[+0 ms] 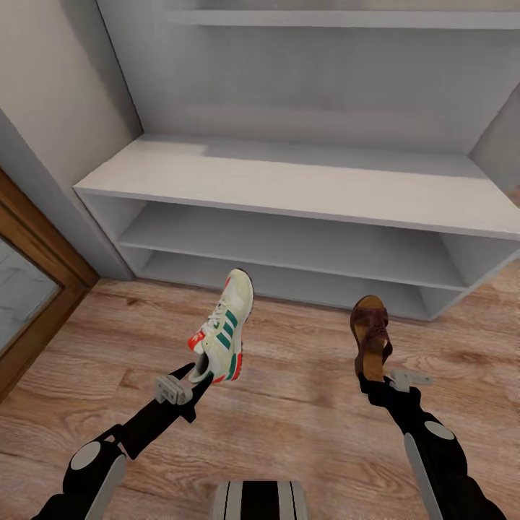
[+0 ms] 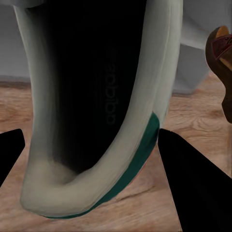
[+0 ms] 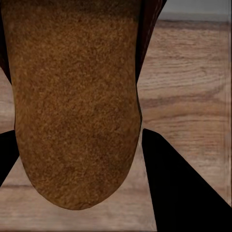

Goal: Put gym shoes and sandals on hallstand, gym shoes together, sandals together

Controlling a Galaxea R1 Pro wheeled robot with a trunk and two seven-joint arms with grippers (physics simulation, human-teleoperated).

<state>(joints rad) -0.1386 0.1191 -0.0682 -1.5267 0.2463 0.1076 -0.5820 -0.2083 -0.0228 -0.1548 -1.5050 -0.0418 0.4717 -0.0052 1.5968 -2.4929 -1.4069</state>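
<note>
Gripped by left gripper (image 1: 196, 375) and right gripper (image 1: 375, 379) — gym shoe (image 1: 225, 326) and sandal (image 1: 371, 339) at the heel, toes raised toward the hallstand (image 1: 289, 191) — probably for shelving.

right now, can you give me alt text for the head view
Left gripper holds a cream gym shoe and right gripper a brown sandal, both raised before the white hallstand, whose top and visible shelves are bare, above the wood-plank corridor floor.
</note>
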